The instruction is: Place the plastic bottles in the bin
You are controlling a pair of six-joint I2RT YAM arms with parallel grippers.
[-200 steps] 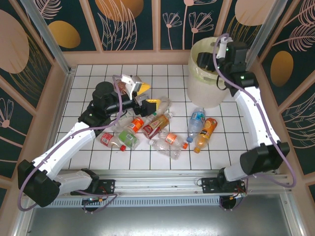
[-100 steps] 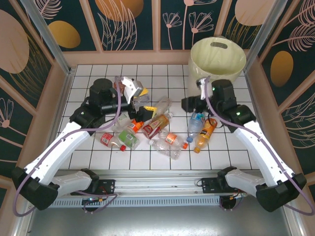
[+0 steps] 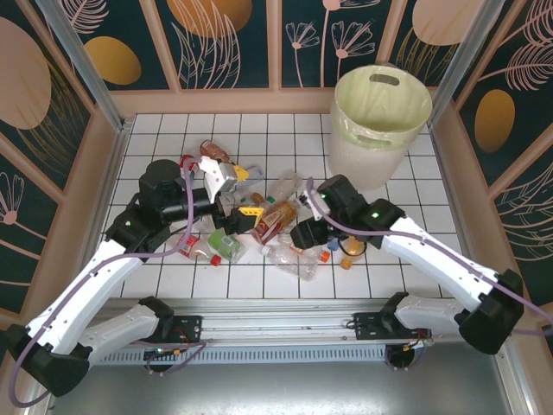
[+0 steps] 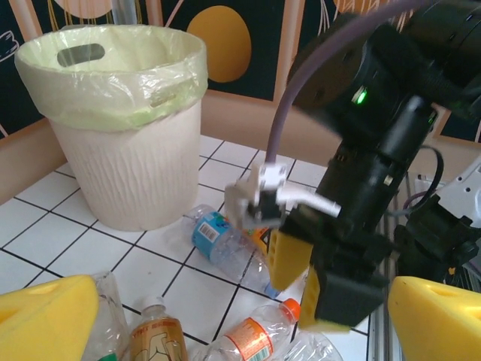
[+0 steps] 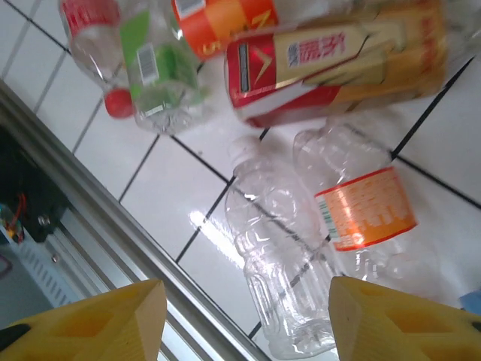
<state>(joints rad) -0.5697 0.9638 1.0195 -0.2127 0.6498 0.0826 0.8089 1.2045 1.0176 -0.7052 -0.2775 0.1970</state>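
Observation:
Several plastic bottles lie in a heap on the white tiled floor. Among them are an amber bottle with a red label, a clear orange-labelled bottle and a bare clear bottle. The cream bin stands at the back right. My right gripper hangs open over the heap. In the right wrist view its yellow fingers straddle the bare clear bottle without touching it. My left gripper is open above the heap's left side, holding nothing. It faces the bin and a blue-labelled bottle.
A green-labelled bottle and a red-labelled bottle lie near the metal front rail. A lone amber bottle lies at the back left. Patterned walls enclose the floor. The right arm's elbow sits near the right wall.
My right arm has swung from above the bin down and left to the bottle heap. My left gripper has drawn back a little to the left, still open.

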